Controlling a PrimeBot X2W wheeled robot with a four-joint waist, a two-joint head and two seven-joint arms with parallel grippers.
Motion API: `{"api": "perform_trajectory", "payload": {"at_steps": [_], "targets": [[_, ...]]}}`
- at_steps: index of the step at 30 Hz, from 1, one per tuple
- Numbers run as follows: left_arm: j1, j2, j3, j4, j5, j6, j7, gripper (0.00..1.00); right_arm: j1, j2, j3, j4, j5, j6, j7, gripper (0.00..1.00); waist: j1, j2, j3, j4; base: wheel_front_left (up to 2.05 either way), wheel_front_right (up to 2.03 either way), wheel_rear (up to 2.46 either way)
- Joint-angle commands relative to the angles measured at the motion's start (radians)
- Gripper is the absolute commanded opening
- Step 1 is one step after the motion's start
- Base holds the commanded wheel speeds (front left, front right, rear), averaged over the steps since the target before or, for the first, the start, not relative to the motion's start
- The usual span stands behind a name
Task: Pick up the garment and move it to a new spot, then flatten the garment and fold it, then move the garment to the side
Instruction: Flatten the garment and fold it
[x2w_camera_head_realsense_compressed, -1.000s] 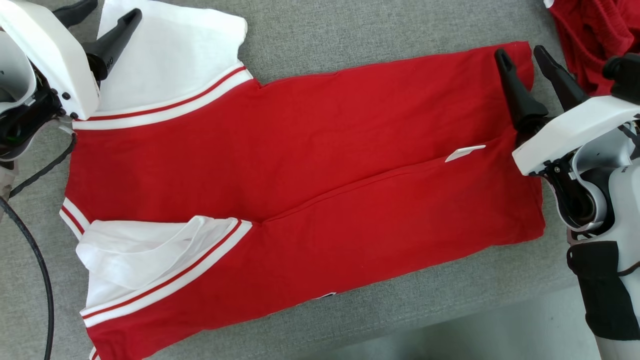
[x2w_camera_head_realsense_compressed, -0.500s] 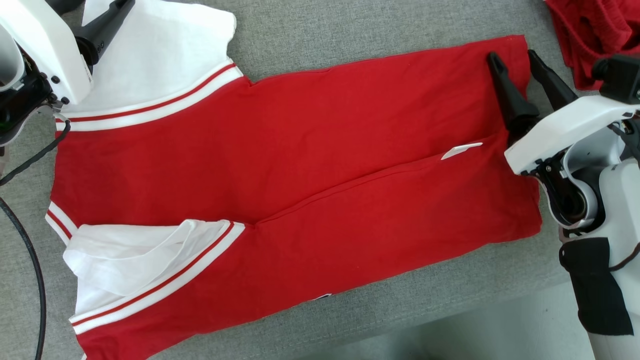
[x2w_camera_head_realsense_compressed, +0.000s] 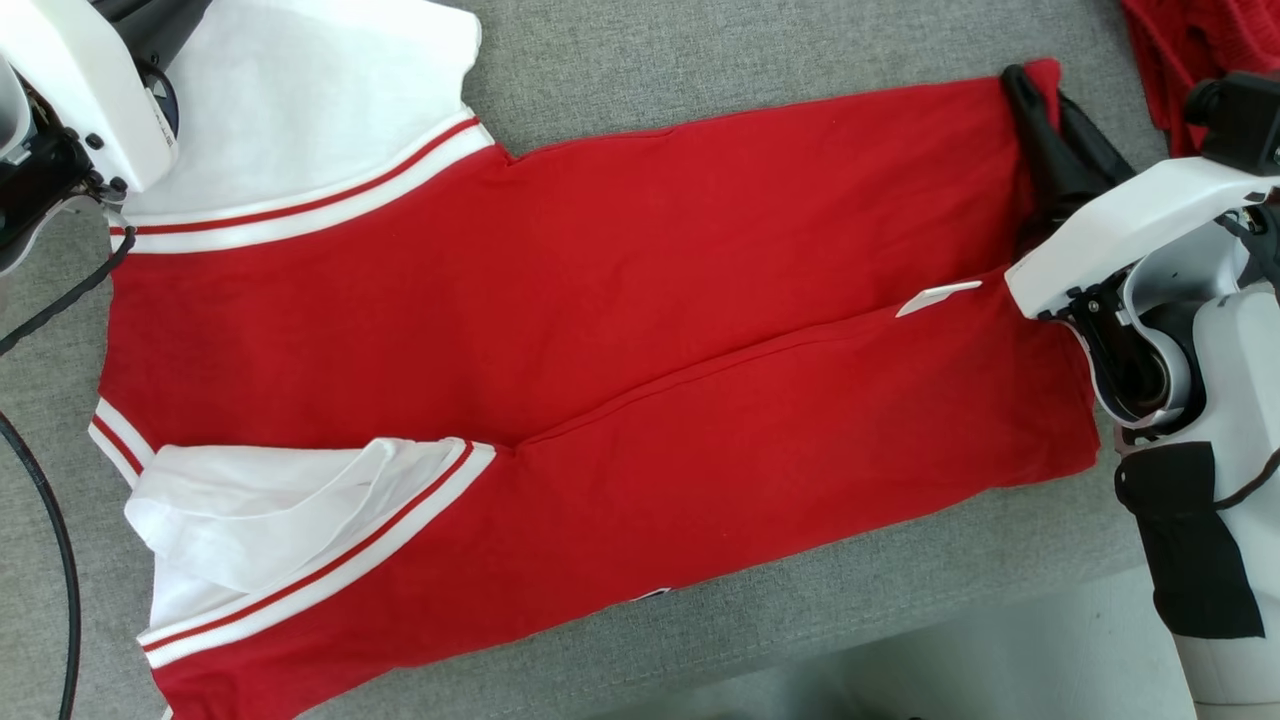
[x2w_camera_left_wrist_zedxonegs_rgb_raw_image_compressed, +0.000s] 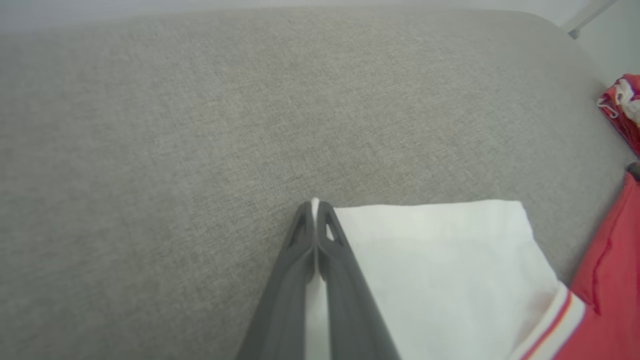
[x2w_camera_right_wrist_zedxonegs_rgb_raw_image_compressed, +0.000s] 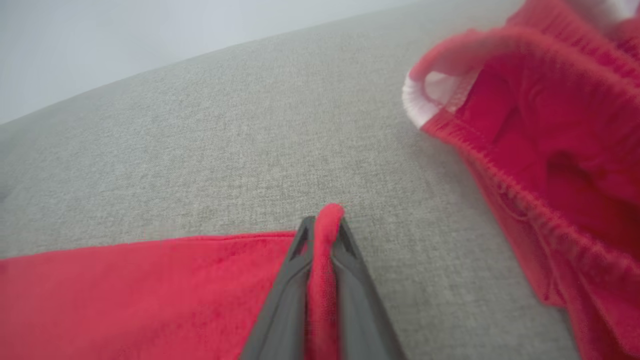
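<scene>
Garment (x2w_camera_head_realsense_compressed: 600, 330) lies flat on the grey cushion (x2w_camera_head_realsense_compressed: 700, 60), with 2 white sleeves and 1 white label (x2w_camera_head_realsense_compressed: 935, 298). 1 black cable (x2w_camera_head_realsense_compressed: 60, 560) at near left. Left gripper (x2w_camera_left_wrist_zedxonegs_rgb_raw_image_compressed: 315, 210) pinches the far sleeve's edge. Right gripper (x2w_camera_right_wrist_zedxonegs_rgb_raw_image_compressed: 325, 220) pinches the far red hem corner. 1 bunched red garment (x2w_camera_right_wrist_zedxonegs_rgb_raw_image_compressed: 550, 150) lies beyond, near but apart.

Red garment (x2w_camera_head_realsense_compressed: 600, 330) lies flat on grey tabletop (x2w_camera_head_realsense_compressed: 700, 60); right end effector (x2w_camera_head_realsense_compressed: 1040, 90) pinches its far corner, left end effector (x2w_camera_head_realsense_compressed: 160, 25) at the white sleeve (x2w_camera_head_realsense_compressed: 320, 110).
</scene>
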Motion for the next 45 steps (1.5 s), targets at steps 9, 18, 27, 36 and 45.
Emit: {"api": "perform_trajectory", "payload": {"at_steps": [9, 18, 27, 36, 45], "targets": [[-0.064, 0.063, 0.013, -0.055, -0.034, -0.007, -0.082, 0.00, -0.015, -0.014, -0.011, -0.016, 0.026, 0.000, -0.069, 0.00, 0.0000, 0.0000, -0.002, 0.005, 0.00, 0.00, 0.00], [-0.075, 0.088, -0.016, -0.118, -0.037, -0.007, -0.199, 0.00, -0.018, -0.040, -0.043, -0.047, 0.054, 0.000, -0.139, 0.00, 0.0000, 0.0000, -0.016, 0.028, 0.00, 0.00, 0.00], [0.024, 0.170, -0.026, -0.283, 0.004, -0.007, -0.392, 0.00, 0.089, -0.091, -0.059, -0.129, 0.109, 0.000, -0.136, 0.00, 0.0000, 0.0000, -0.053, 0.076, 0.00, 0.00, 0.00], [0.284, 0.254, -0.036, -0.533, 0.079, 0.113, -0.554, 0.00, 0.258, -0.113, -0.150, -0.236, 0.140, 0.000, -0.087, 0.00, 0.0000, 0.0000, -0.092, 0.126, 0.00, 0.00, 0.00], [0.507, 0.301, -0.065, -0.743, 0.145, 0.264, -0.639, 0.00, 0.346, -0.086, -0.202, -0.252, 0.109, 0.000, -0.058, 0.00, 0.0000, 0.0000, -0.129, 0.156, 0.00, 0.00, 0.00]]}}
